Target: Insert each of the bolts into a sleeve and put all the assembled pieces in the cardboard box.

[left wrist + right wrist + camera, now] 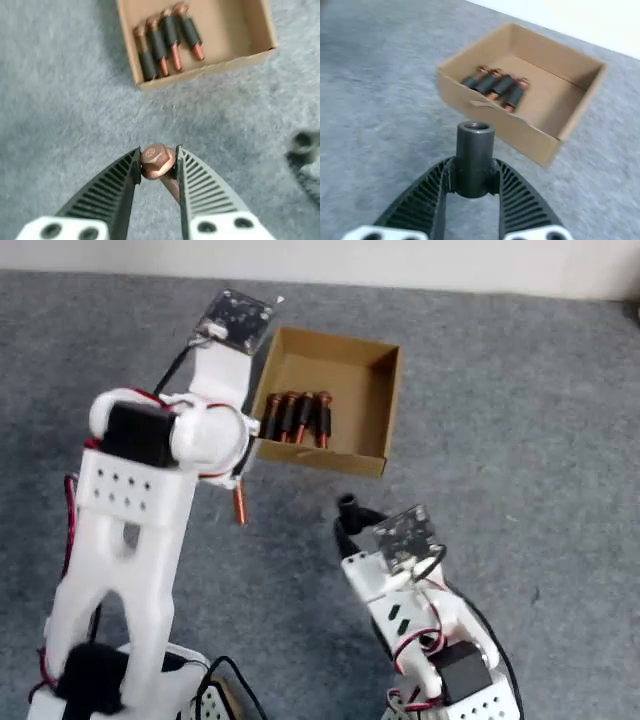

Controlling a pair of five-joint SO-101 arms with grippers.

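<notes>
My left gripper (157, 167) is shut on a copper bolt (158, 161) by its hex head, shank hanging down over the grey carpet. From above, that bolt (240, 505) hangs below the left arm, just in front of the cardboard box (385, 410). My right gripper (472, 175) is shut on a black sleeve (474, 157), held upright with its open bore facing up. The high view shows the sleeve (349, 506) right of the bolt. Several assembled pieces (297, 416) lie side by side in the box (250, 25), also seen as assembled pieces (496, 86) inside the box (550, 120).
Grey carpet (520, 440) covers the whole table. A pale wall edge (400, 260) runs along the far side behind the box. Open carpet lies right of the box and between the two arms.
</notes>
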